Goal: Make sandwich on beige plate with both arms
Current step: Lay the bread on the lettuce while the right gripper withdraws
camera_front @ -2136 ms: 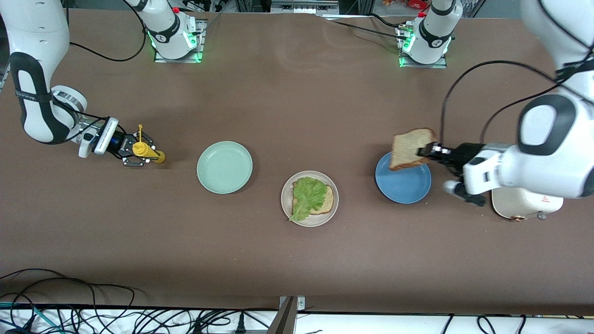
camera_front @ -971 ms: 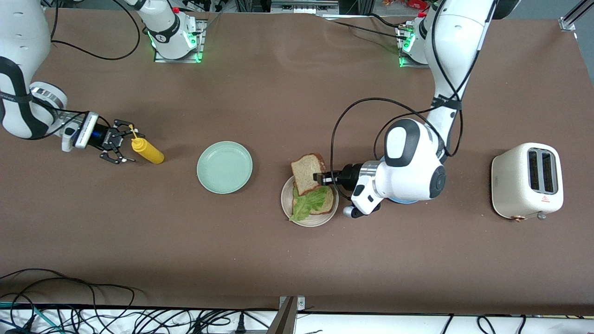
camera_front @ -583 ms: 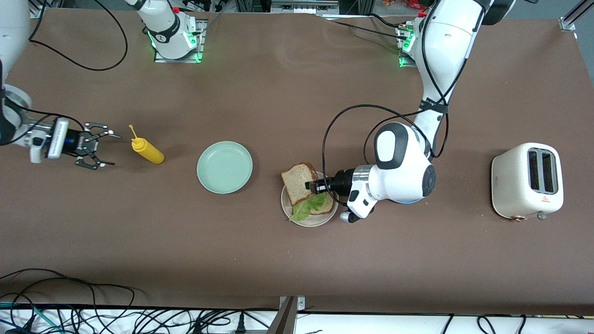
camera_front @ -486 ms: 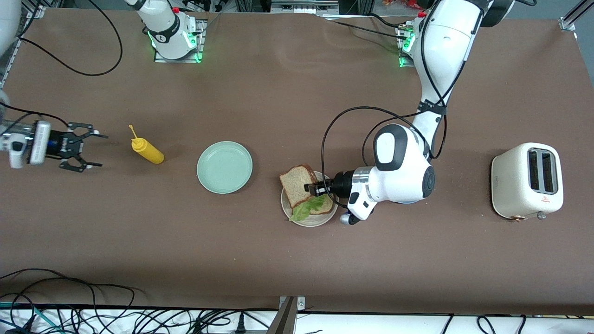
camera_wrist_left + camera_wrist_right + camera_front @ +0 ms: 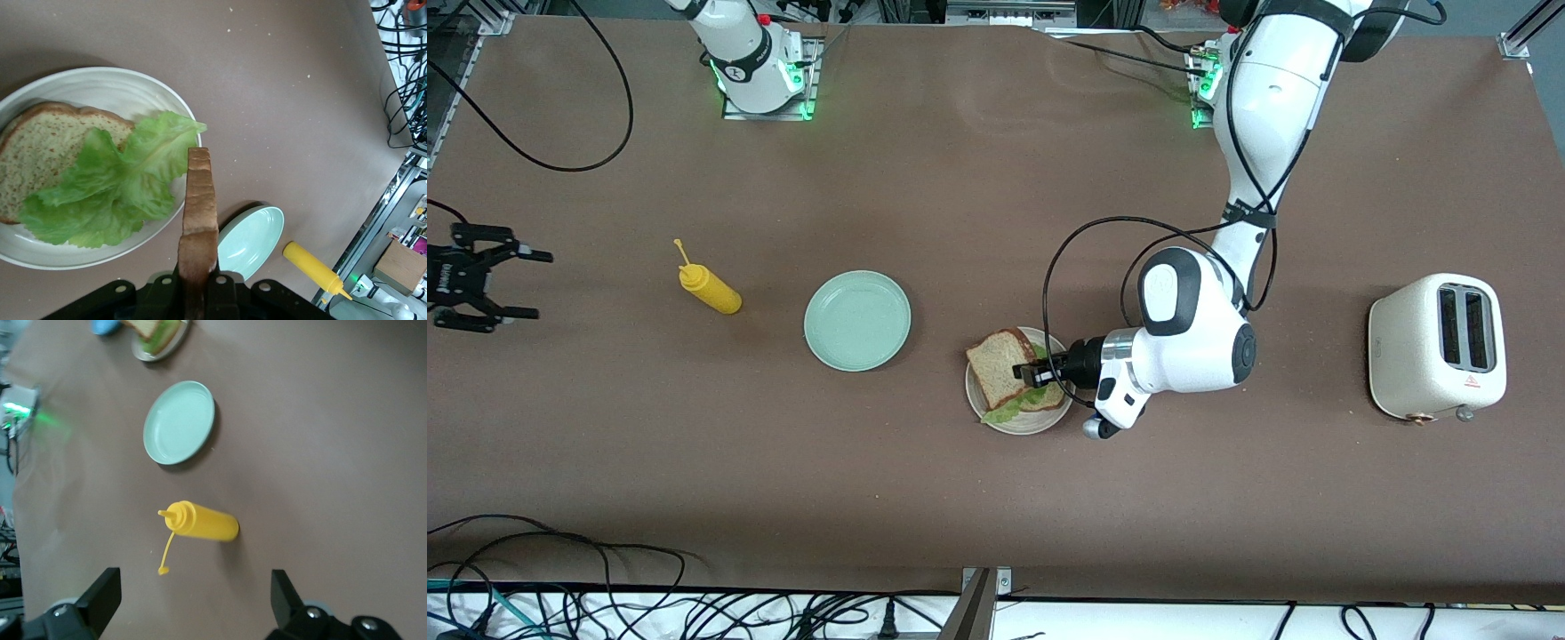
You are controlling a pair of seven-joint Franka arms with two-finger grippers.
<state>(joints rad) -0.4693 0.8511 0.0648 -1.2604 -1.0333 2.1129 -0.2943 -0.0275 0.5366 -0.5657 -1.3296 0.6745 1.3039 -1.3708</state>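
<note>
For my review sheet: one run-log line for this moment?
left tool: shut on top bread slice over beige plate | right tool: open, drawing back

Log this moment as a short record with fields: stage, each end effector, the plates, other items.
stage: top bread slice held over lettuce and bottom bread slice on beige plate, not released
left end effector: shut on top bread slice, over beige plate
right end effector: open, empty, drawing back at the right arm's end of the table
mint green plate: empty
mustard bottle: lying on table, cap off
toaster: at the left arm's end
</note>
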